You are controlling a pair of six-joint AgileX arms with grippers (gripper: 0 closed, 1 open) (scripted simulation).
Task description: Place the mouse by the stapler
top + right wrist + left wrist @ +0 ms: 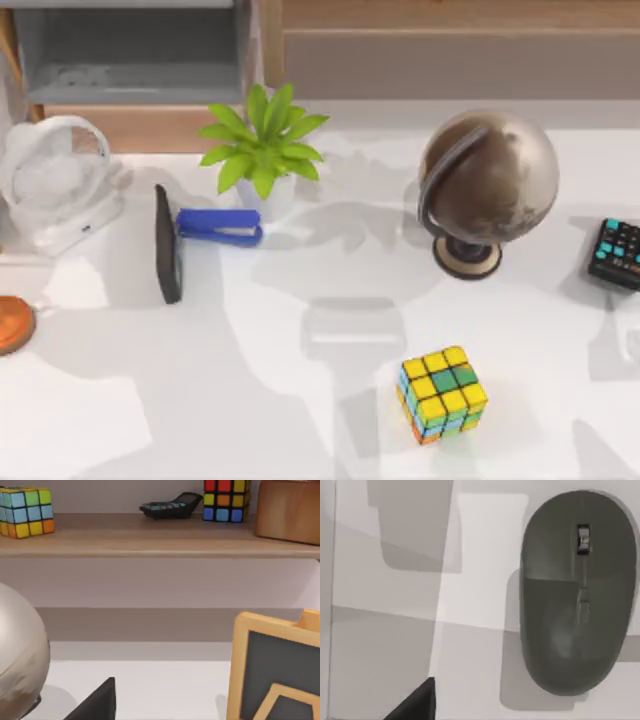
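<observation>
1. The left gripper (pixel 417 702) is hanging over the white surface (pixel 385 650) and looking straight down. Only a dark corner of it is showing, so whether it is open or closed cannot be told. It appears to be holding nothing.
2. The mouse (pixel 577 592) is lying flat on the surface just beside that corner, wheel side up, touched by nothing. Its position relative to the stapler cannot be told.
3. Step in hand, as a judgement: the left arm is lining up over the mouse, and the grasp is not yet made.
4. Next move, as a judgement: the gripper needs centring over the mouse and lowering so that it is straddling the narrow sides. The smooth, rounded shell is calling for a low, square grip.
5. The cube (pixel 442 393) is sitting nearest the front edge, well apart from the goal.
6. The stapler (pixel 220 225) is lying farther back on the left. One end is touching a black slab (pixel 167 243), and the plant (pixel 262 145) is standing just behind.
7. The bare surface in front of the stapler is offering the likeliest place to set the mouse down.
8. The right gripper (pixel 97 702) is idling near the globe (pixel 20 650) and facing the shelf (pixel 150 535). Its state cannot be told.
</observation>
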